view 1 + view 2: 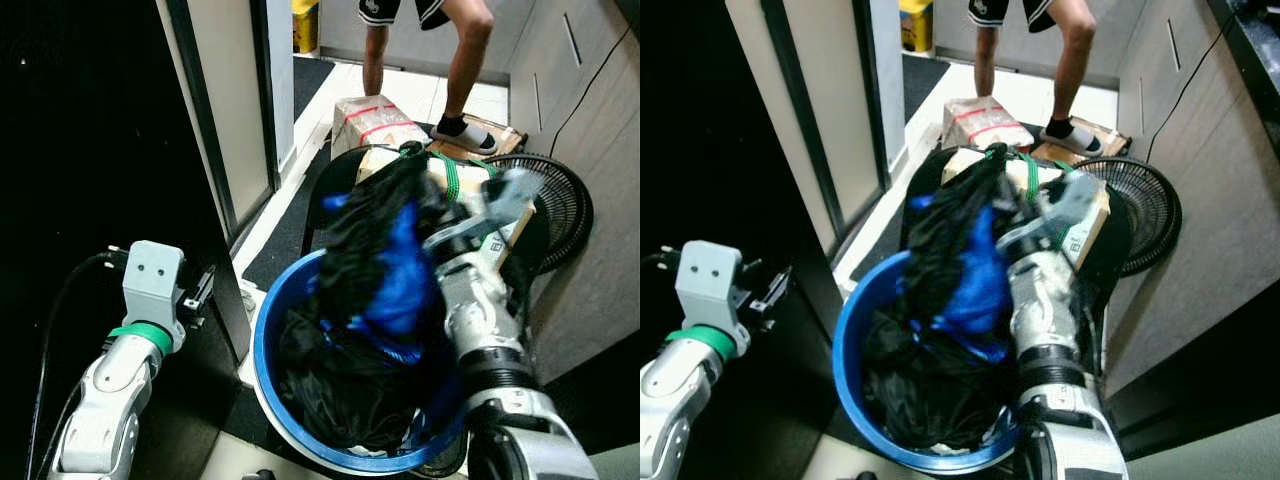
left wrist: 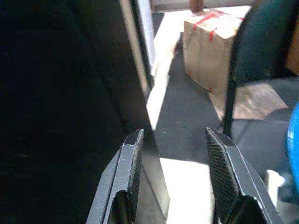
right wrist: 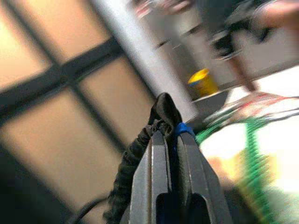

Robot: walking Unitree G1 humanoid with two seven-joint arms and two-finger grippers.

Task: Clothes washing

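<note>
While a person (image 1: 425, 40) is standing on the pale floor (image 1: 420, 95) beyond the fan (image 1: 555, 205), your right gripper (image 3: 171, 135) is pinching black-and-blue clothes (image 1: 375, 265) above the blue basket (image 1: 262, 345), your left gripper (image 2: 175, 154) gaping empty.

Basin (image 1: 262, 345) in front, clothes (image 1: 340, 385) in it and a garment (image 1: 385, 250) lifted above; left of it a door frame (image 1: 205, 120); behind it a chair (image 1: 335, 175), boxes (image 1: 372, 122), a person's legs (image 1: 465, 60); fan (image 1: 560, 205) at right

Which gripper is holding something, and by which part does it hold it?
The right gripper pinches the black and blue clothes at their top fold, above the blue basin. The left gripper holds nothing.
</note>
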